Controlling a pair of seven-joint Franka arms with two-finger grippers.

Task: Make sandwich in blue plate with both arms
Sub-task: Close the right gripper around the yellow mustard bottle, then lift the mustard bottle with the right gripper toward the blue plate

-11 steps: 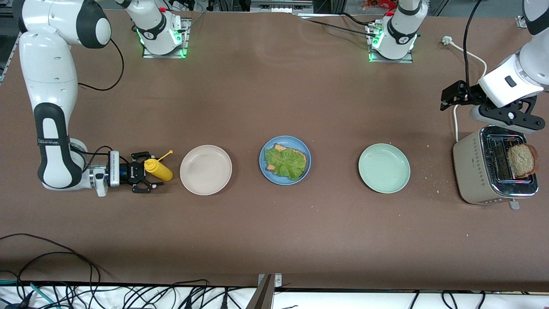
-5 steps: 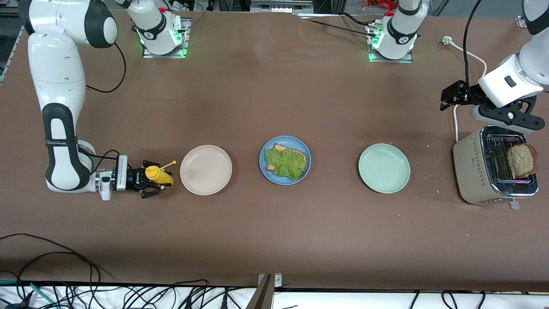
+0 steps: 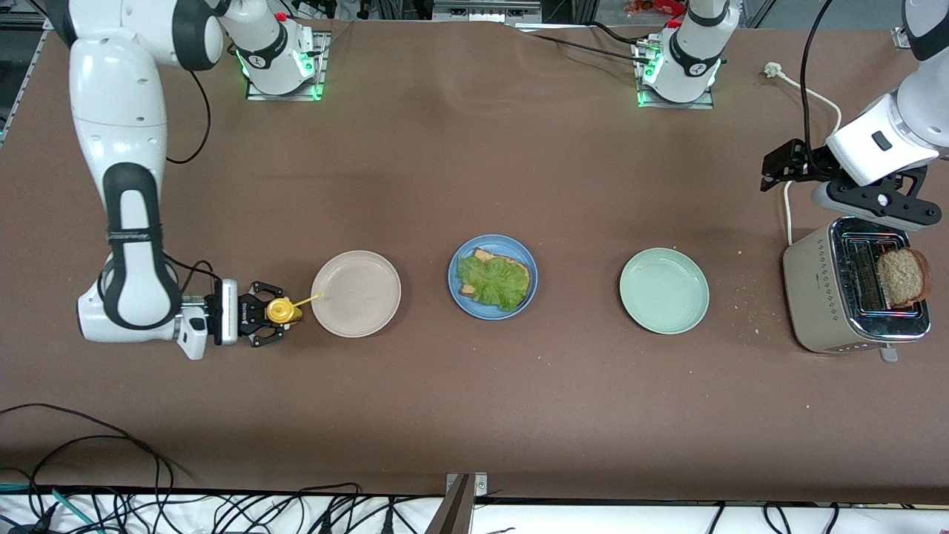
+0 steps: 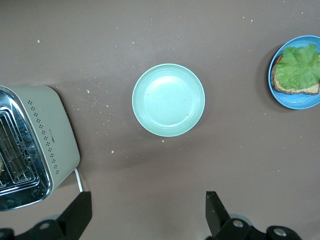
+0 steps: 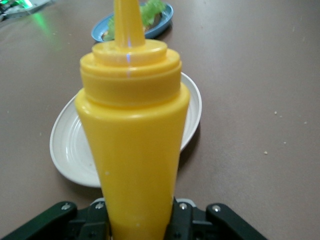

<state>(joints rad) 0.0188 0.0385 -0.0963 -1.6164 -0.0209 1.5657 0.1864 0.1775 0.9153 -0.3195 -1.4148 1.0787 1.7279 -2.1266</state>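
Mustard bottle (image 3: 280, 310) gripped by the right gripper (image 3: 268, 323).
Fingers were closed on it beside the beige plate (image 3: 356, 294); left gripper (image 3: 847, 194), fingers open, waited over the toaster (image 3: 852, 297). Next: sauce carried to the lettuce-topped bread (image 3: 495, 280) on the blue plate (image 3: 456, 259).

Yellow squeeze bottle (image 5: 132, 145) upright between right gripper (image 5: 135, 220) fingers; beige plate (image 5: 192, 107), blue plate (image 5: 160, 25) near.

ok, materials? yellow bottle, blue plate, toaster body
Yellow bottle: looks like soft squeeze plastic, glossy, with a highlight on its cap; the right gripper is shut on it.
Blue plate: probably plastic or melamine, matte with an even colour; ceramic can't be ruled out.
Toaster: beige matte shell, painted metal or plastic, with a shiny chrome-like top around the slots.
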